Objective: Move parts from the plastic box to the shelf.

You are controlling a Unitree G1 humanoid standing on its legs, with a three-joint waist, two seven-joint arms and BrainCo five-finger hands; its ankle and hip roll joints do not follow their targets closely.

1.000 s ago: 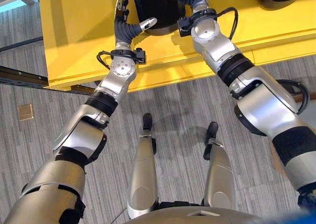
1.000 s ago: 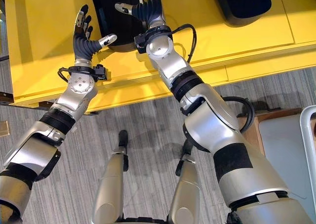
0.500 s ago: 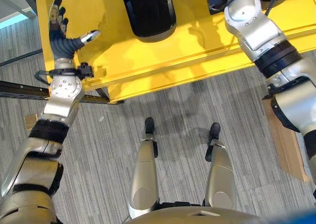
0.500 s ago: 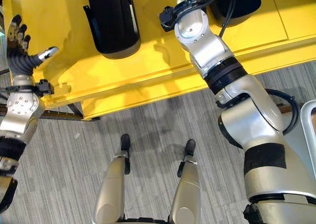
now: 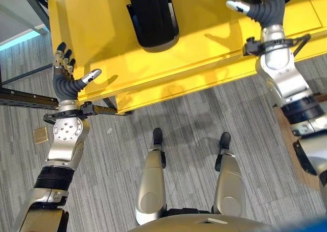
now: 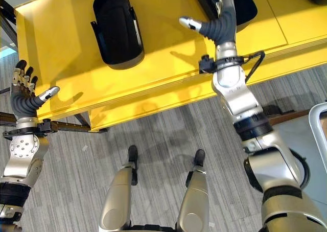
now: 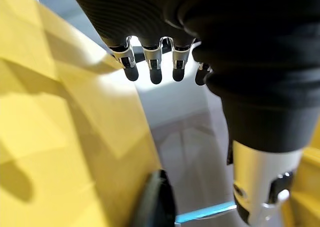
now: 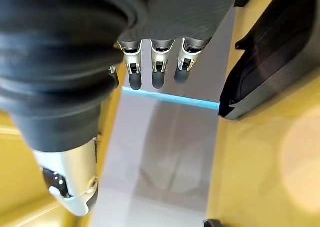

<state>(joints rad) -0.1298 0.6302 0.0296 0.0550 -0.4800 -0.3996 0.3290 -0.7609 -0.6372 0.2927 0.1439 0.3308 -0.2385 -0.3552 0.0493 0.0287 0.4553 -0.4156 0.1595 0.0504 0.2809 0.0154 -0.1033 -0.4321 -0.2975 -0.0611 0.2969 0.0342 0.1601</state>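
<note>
Our left hand (image 5: pixel 65 77) open, fingers straight, empty, off yellow shelf's (image 5: pixel 97 32) left corner. Black part (image 5: pixel 152 15) lies on shelf between our hands. Our right hand (image 6: pixel 220 18) open, empty, raised over second black part (image 6: pixel 245 4).

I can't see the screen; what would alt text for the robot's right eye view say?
Seen from above, a bright yellow shelf holds a black moulded part, with a second black part further right. The robot's right hand reaches open over that second part, while its left hand hangs open at the shelf's left corner, holding nothing, above grey carpet.
</note>
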